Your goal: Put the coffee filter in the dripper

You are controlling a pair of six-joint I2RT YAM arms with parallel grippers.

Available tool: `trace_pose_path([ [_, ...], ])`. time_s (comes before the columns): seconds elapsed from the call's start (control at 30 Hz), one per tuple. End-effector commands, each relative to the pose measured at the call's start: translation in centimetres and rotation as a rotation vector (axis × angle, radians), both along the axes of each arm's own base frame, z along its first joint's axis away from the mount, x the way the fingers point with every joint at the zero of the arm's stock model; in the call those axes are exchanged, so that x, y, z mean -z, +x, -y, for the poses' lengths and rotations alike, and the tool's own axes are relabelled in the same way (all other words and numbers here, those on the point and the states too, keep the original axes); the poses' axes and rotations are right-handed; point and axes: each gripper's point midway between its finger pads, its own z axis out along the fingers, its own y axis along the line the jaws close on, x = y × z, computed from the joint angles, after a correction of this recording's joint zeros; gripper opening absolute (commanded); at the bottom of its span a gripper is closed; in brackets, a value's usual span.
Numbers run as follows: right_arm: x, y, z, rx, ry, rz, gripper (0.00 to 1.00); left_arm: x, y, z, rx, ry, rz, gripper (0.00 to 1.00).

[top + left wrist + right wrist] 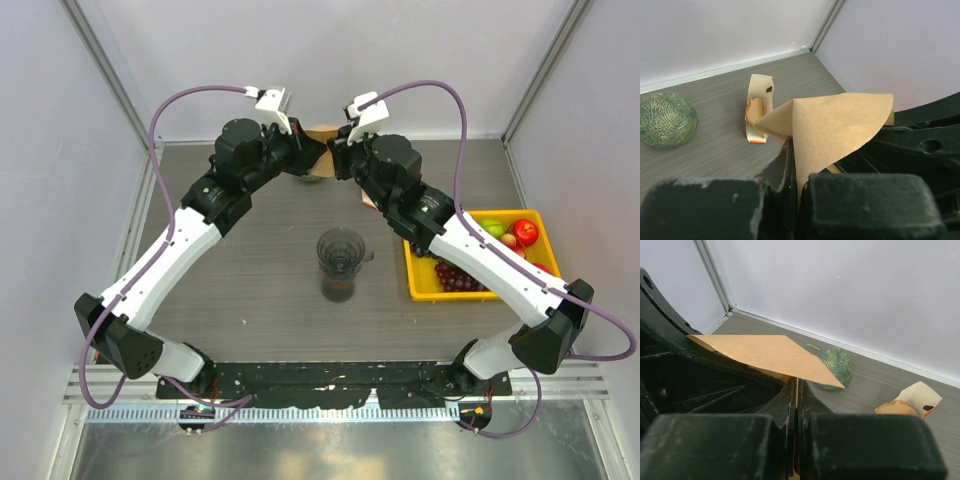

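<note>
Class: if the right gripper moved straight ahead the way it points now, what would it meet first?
Probably the left gripper, just beyond the coffee filter that the right gripper pinches; depth is unclear.

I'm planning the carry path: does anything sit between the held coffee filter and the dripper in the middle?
Nothing visible does. The left end effector and right end effector pinch the coffee filter at the far edge; the table between it and the dripper is bare.
</note>
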Motion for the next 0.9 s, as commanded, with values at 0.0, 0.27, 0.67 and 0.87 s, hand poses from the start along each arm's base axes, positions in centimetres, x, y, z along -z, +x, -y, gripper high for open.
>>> trace_pose_path([
  [0.0, -2.6, -0.3, -0.3, -0.015, 0.046, 0.049, 0.05, -3.1, -1.3, 0.7, 0.062, -0.054, 0.088, 0.00],
  [0.27, -3.8, -1.7, -0.7, -0.091, 0.083, 0.108, 0.05, -2.7, -1.6, 0.4, 0.067, -0.049, 0.093, 0.00],
  [0.67, -2.7, -1.2, 1.1, 0.000, 0.052, 0.064, 0.05, -3.0, -1.4, -1.5, -0.035, -0.034, 0.085, 0.37],
  [0.87, -1.5, -1.2, 2.7, 0.026, 0.043, 0.036, 0.05, -2.4, -2.1, -2.8, -0.056, 0.000, 0.089, 0.48],
])
